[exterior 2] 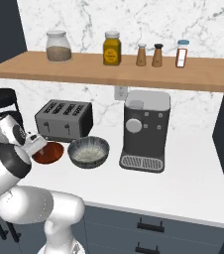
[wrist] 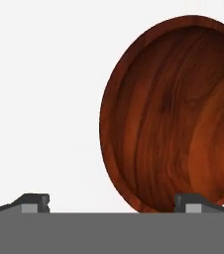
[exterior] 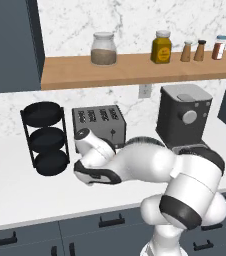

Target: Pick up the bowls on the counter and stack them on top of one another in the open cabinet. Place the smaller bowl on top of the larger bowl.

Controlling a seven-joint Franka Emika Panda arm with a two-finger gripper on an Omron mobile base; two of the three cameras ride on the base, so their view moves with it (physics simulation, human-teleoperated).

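- Toward back of counter, w/ toaster behind: red-brown bowl sits flat, just beside grey bowl on its right.
- Gripper hangs low over red-brown bowl, fingers spread wide & released; one fingertip over bare counter, other at bowl's rim.
- Grey bowl between red-brown bowl & coffee machine, nothing in it.
- Black rack at counter's back left.
- Jars on wooden shelf above.
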